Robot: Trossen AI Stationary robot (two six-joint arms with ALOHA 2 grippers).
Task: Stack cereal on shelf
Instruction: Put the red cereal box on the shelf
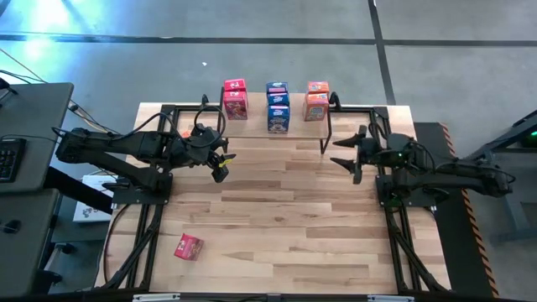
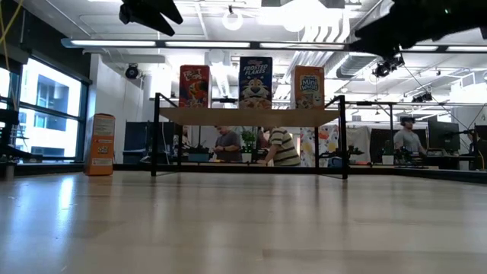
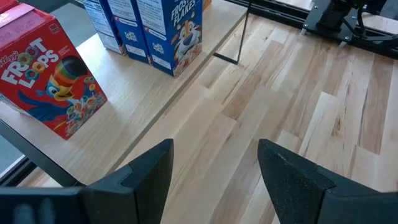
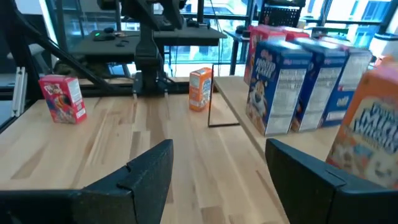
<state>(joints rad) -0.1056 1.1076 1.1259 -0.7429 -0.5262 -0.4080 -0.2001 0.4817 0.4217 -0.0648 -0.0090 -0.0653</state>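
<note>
Stacking mostly done | shelf [image 1: 252, 126] held three cereal rows | pink box [image 1: 188, 247], orange box [image 4: 200, 89] remained on counter [image 1: 285, 218] | I saw left claw [image 1: 220, 164], right claw [image 1: 346, 153] open, empty

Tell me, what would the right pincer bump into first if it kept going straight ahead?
Probably nothing soon. The right pincer, open and empty, points across bare table toward the left arm. The shelf with its blue cereal boxes sits off to one side. Depth is hard to judge.

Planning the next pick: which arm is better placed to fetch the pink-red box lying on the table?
Probably the left gripper: open, empty, on the same side as the pink-red box. The right gripper sits across the table.
</note>
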